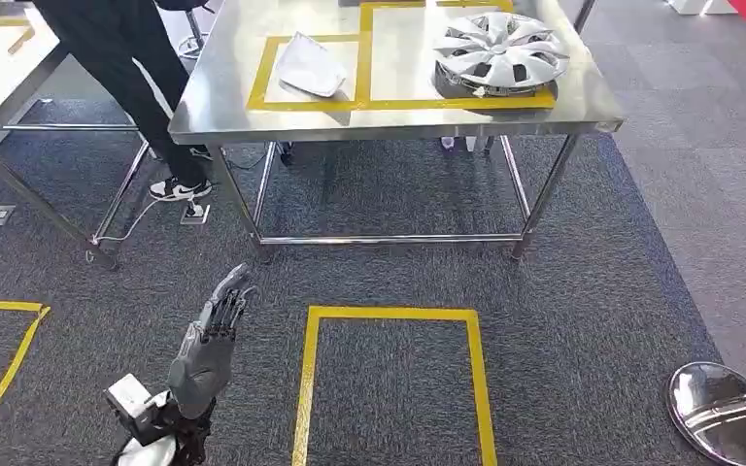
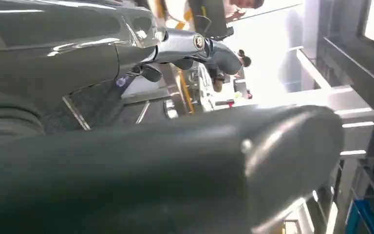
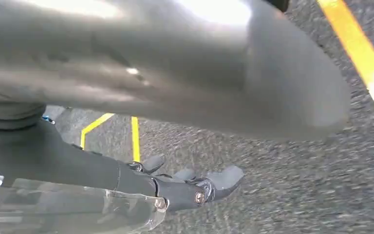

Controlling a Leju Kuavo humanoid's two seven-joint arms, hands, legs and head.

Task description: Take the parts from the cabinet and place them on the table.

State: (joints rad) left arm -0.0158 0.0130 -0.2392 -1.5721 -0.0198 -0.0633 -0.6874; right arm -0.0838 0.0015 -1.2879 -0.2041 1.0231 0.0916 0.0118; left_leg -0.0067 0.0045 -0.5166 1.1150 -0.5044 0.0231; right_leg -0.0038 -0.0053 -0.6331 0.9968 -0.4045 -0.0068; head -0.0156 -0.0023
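Item: steel table, yellow-taped bays on top. Wheel cover rests in the bay by the table's right edge; white part lies in the adjoining bay toward the left edge.

Left hand: low over the carpet, fingers extended and apart, holding nothing.

Right hand: fingers look loosely extended and unladen, though the wrist view is blurred.

Step, as judged: return to the cabinet. Keep both hands clear of the table edge when turning.
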